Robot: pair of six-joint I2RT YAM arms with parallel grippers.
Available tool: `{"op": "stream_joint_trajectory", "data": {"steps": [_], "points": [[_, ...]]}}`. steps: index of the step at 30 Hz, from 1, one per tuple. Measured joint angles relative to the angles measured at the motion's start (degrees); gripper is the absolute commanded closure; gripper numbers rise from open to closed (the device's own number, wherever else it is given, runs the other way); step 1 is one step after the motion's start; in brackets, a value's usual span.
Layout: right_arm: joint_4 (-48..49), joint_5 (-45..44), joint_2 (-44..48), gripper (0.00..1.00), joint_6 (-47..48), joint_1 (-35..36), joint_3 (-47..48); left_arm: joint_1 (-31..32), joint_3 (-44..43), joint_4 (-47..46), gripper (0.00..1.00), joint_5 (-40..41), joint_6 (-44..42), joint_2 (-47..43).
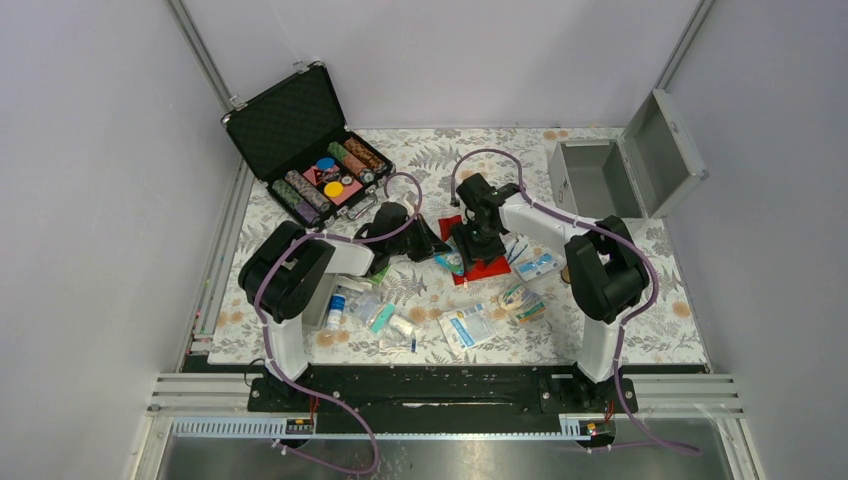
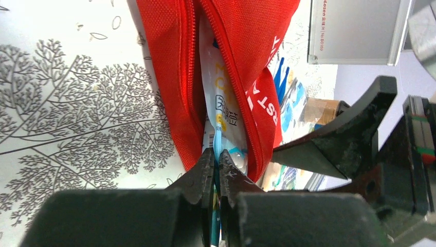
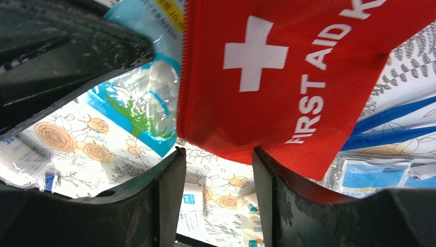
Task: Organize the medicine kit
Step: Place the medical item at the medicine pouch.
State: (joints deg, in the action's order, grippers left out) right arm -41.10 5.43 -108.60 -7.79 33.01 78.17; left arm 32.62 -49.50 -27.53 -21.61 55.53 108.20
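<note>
A silver-grey metal box stands at the back right with its lid [image 1: 665, 150] open; its side shows in the left wrist view [image 2: 355, 31]. The red first-aid pouch [image 1: 482, 266] lies mid-table with its zipper open [image 2: 241, 36]. My left gripper [image 2: 216, 154] is shut on a blue-and-white sachet [image 2: 224, 110] whose far end lies inside the pouch mouth. My right gripper [image 3: 217, 153] is open, its fingertips at the pouch's edge [image 3: 288, 67]. The sachet sticks out beside it [image 3: 144, 98].
An open black case of coloured chips [image 1: 320, 160] stands at the back left. Loose sachets [image 1: 470, 325], bandage packs [image 1: 525, 300] and a small bottle [image 1: 336, 308] lie near the front. Blue plastic tools [image 3: 391, 123] lie right of the pouch.
</note>
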Motion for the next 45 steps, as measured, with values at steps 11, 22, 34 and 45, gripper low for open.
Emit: {"op": "stream_joint_trajectory", "data": {"steps": [11, 22, 34, 45], "points": [[0.8, 0.1, -0.7, 0.48, 0.0, 2.1, 0.9, 1.0, 0.1, -0.2, 1.0, 3.5, 0.8, 0.0], [0.7, -1.6, -3.6, 0.45, -2.0, 2.1, 2.8, 2.1, 0.4, 0.0, 1.0, 5.9, -0.2, 0.0], [1.3, -3.0, -6.1, 0.82, -3.0, 1.9, 5.0, 2.7, 0.4, 1.1, 1.0, 7.5, -0.9, 0.0], [2.6, 1.2, -5.8, 1.0, -4.3, 0.8, 3.6, 3.1, 1.1, 4.4, 1.0, 12.1, -0.8, -2.6]]}}
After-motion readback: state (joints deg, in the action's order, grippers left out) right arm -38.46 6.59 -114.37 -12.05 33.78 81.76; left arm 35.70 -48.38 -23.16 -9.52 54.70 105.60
